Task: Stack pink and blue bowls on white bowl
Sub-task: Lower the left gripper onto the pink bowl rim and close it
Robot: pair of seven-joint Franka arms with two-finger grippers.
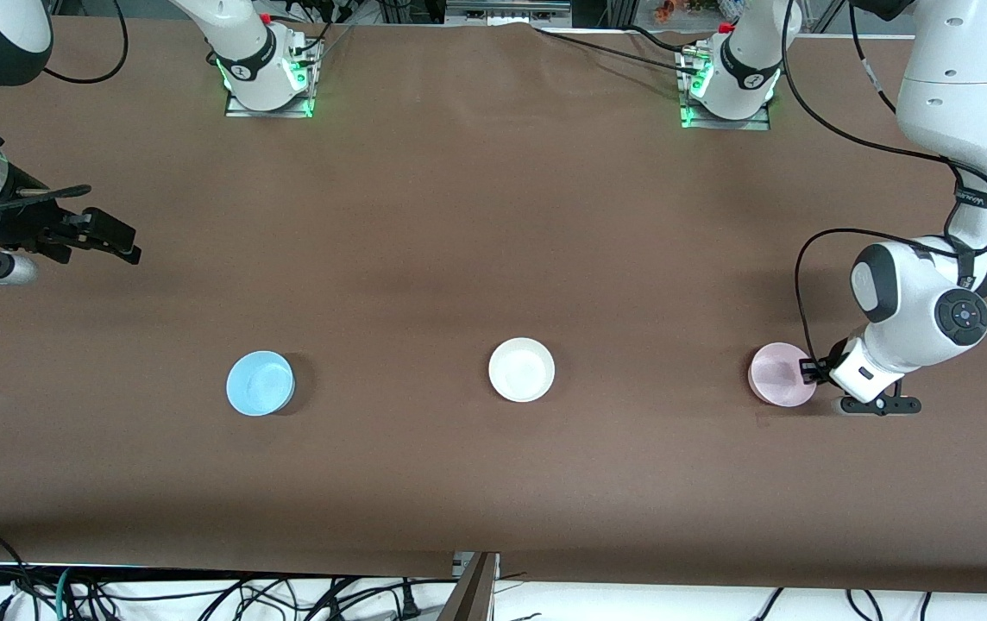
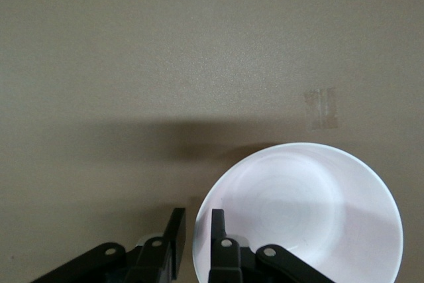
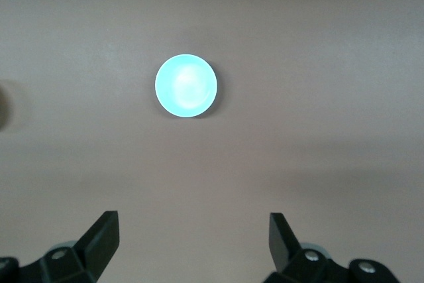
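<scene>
Three bowls sat in a row along the brown table (image 1: 476,216), all well apart: the blue bowl (image 1: 260,383) toward the right arm's end, the white bowl (image 1: 521,369) in the middle, the pink bowl (image 1: 781,374) toward the left arm's end. None was stacked. Down at the pink bowl was the left gripper (image 1: 807,372), and the left wrist view showed its fingers (image 2: 217,230) nearly together, astride the rim of that bowl (image 2: 298,220) but not yet closed on it, one finger inside, one outside. A scrap of clear tape (image 2: 322,108) lay on the table near the bowl. Up in the air, the right gripper (image 1: 118,240) hung over bare table at the right arm's end, fingers (image 3: 103,236) spread wide, the blue bowl (image 3: 186,86) in its wrist view, well clear of them.
</scene>
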